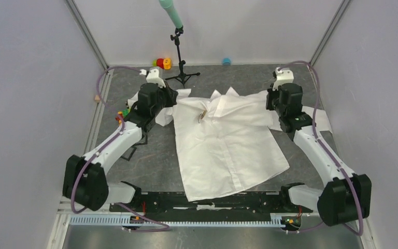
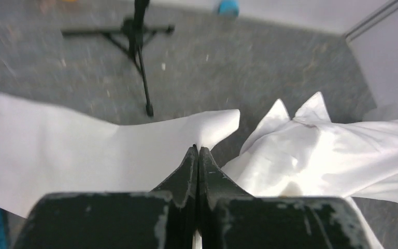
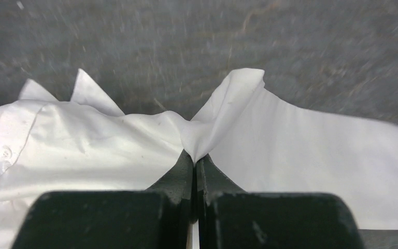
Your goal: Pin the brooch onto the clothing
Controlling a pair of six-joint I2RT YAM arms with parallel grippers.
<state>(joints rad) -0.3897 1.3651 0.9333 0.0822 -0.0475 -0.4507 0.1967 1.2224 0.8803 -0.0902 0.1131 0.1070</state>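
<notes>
Gripping the white long-sleeved collared dress shirt [image 1: 228, 150] at both shoulders as it lies spread on the grey table [image 1: 150, 166].
My left claw [image 2: 197, 150] and right claw [image 3: 194, 155] are each pressed together on a fold of thin cloth. I judge the fabric light, limp and quick to wrinkle or slip; shoulder and collar seams offer the firmest hold. A tiny orange-gold and grey-brown brooch [image 1: 202, 115] appears to sit beside the collar, too small to confirm. No containers are in view.
</notes>
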